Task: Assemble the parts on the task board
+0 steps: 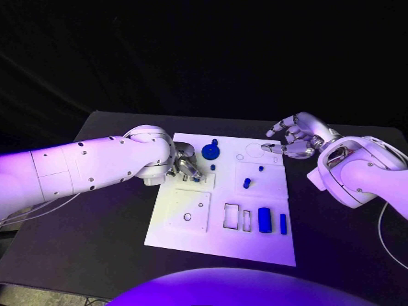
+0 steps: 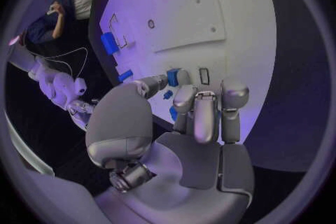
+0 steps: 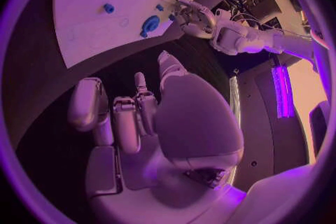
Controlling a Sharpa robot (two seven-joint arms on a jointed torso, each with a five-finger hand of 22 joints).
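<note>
The white task board (image 1: pixel 218 239) lies in the middle of the black table. My left hand (image 1: pixel 185 167) is low over the board's left part, and its thumb and a fingertip pinch a small blue part (image 2: pixel 173 77) beside a narrow slot (image 2: pixel 204 75). My right hand (image 1: pixel 296 141) hovers above the board's far right corner with half-curled fingers apart and nothing in them. On the board are a round blue gear (image 1: pixel 210 151), a short blue peg (image 1: pixel 247 183), a large blue block (image 1: pixel 264 219) and a slim blue bar (image 1: pixel 283 224).
Bare black table (image 1: pixel 94 236) surrounds the board on all sides. Rectangular slots (image 1: pixel 231 215) and a round hole (image 1: pixel 187 217) mark the board's near half. In the right wrist view the gear (image 3: pixel 150 24) is close to my left hand (image 3: pixel 196 17).
</note>
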